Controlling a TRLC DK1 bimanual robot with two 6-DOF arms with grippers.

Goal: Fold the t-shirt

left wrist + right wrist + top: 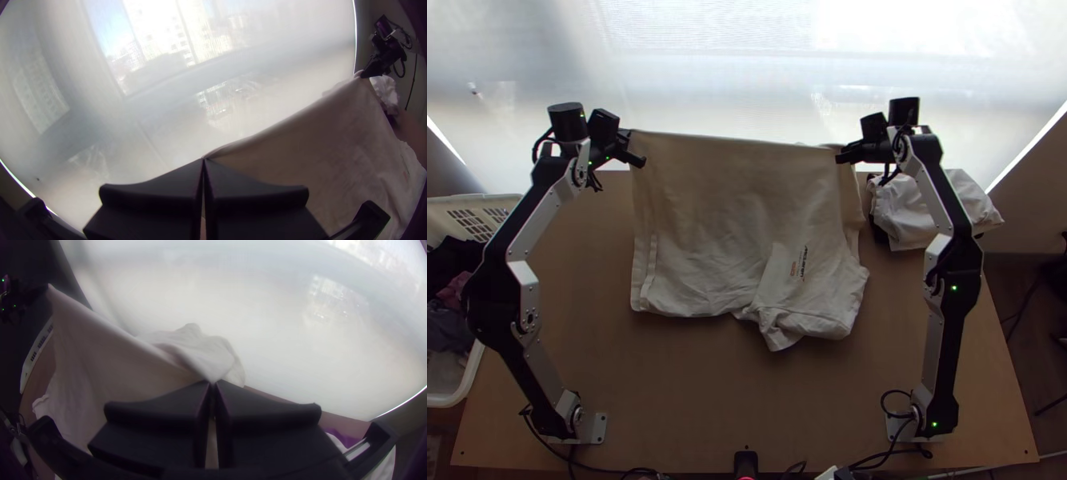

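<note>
My left gripper point(637, 149) is at the upper left corner of the cream t-shirt point(731, 208) in the top view, shut on it; my right gripper point(841, 154) is shut on the opposite upper corner. Between them the shirt's upper edge runs nearly straight, raised off the table, while a folded, rumpled part with small print lies nearer the table's front edge. In the left wrist view, cloth point(284, 146) runs from the tips of the left gripper point(204, 161). In the right wrist view, the right gripper point(212, 383) pinches the shirt point(111, 360).
A white basket point(459, 208) with dark clothes stands at the left of the wooden table point(747, 392). A bunched white cloth point(907, 212) lies at the back right, beside the right arm. A bright window covering point(707, 64) stands behind the table.
</note>
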